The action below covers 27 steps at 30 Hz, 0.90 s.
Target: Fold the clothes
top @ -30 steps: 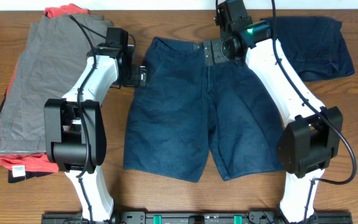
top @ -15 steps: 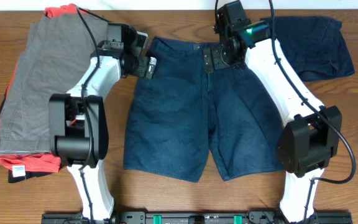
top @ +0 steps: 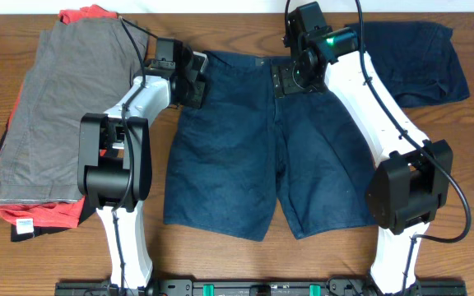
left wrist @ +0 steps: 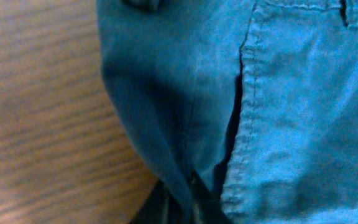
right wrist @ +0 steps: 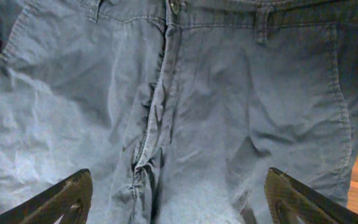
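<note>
The dark navy-blue shorts [top: 245, 156] lie spread flat at the table's middle, waistband toward the far edge. My left gripper [top: 194, 80] is at their upper-left side edge, beside the pocket seam. In the left wrist view the gripper [left wrist: 191, 202] is shut, with a fold of the shorts [left wrist: 303, 93] pinched between its jaws. My right gripper [top: 289, 80] hovers over the waistband next to the fly. In the right wrist view the gripper [right wrist: 179, 202] stands wide open above the shorts [right wrist: 229, 93], the button and fly [right wrist: 160, 93] between its fingers [right wrist: 73, 196].
A stack of clothes lies at the left: a grey garment [top: 52, 107] on top, red-orange [top: 85, 15] and black edges showing beneath. Another navy garment [top: 422, 62] lies at the far right. Bare wooden table [top: 220, 263] shows in front of the shorts.
My left gripper moved up and right from beside the shorts onto their upper-left edge and shut on the fabric. The right gripper stayed over the waistband, its jaws slightly narrower.
</note>
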Motion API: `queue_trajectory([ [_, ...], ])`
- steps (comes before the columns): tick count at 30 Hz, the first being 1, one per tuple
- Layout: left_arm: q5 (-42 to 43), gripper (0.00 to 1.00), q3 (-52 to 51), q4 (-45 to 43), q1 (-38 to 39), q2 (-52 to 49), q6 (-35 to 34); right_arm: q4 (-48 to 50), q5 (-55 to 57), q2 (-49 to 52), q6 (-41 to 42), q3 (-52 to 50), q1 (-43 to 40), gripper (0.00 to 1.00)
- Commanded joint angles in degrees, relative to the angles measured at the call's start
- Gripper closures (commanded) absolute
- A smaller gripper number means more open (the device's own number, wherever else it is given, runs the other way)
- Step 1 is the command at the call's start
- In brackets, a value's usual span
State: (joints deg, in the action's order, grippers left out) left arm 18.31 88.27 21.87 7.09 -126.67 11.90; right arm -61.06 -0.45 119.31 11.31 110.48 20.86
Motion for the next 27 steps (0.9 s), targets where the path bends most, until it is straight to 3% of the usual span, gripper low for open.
queue_trajectory([
  [1, 0.04, 0.94, -0.26, 3.45, -0.61, -1.95, -7.76, -0.07, -0.24, 0.26, 0.31, 0.20, 0.35, 0.15],
  [10, -13.64, 0.94, -0.26, 22.38, -10.36, 6.67, -30.05, -0.09, 0.59, 0.63, 1.97, 0.07, 0.09, 0.21],
  [16, -13.88, 0.94, -0.26, 36.83, -17.68, 10.32, -31.06, 0.04, 0.57, 1.84, 2.60, 0.04, 0.09, 0.21],
  [18, -13.86, 0.83, -0.26, 41.11, -18.78, 10.34, -30.21, 0.13, 0.33, 2.45, 2.60, 0.04, 0.09, 0.21],
  [22, -13.86, 0.40, -0.26, 46.75, -18.88, 10.49, -25.73, -0.09, -0.50, 3.23, 2.56, 0.04, 0.09, 0.21],
  [23, -13.86, 0.34, -0.26, 47.36, -18.73, 10.62, -24.94, -0.28, -0.50, 3.28, 2.56, 0.02, 0.11, 0.20],
  [27, -13.88, 0.28, 0.48, 49.27, -17.97, 12.50, -23.87, -2.23, -1.62, 3.30, 2.21, 0.02, 0.20, 0.19],
])
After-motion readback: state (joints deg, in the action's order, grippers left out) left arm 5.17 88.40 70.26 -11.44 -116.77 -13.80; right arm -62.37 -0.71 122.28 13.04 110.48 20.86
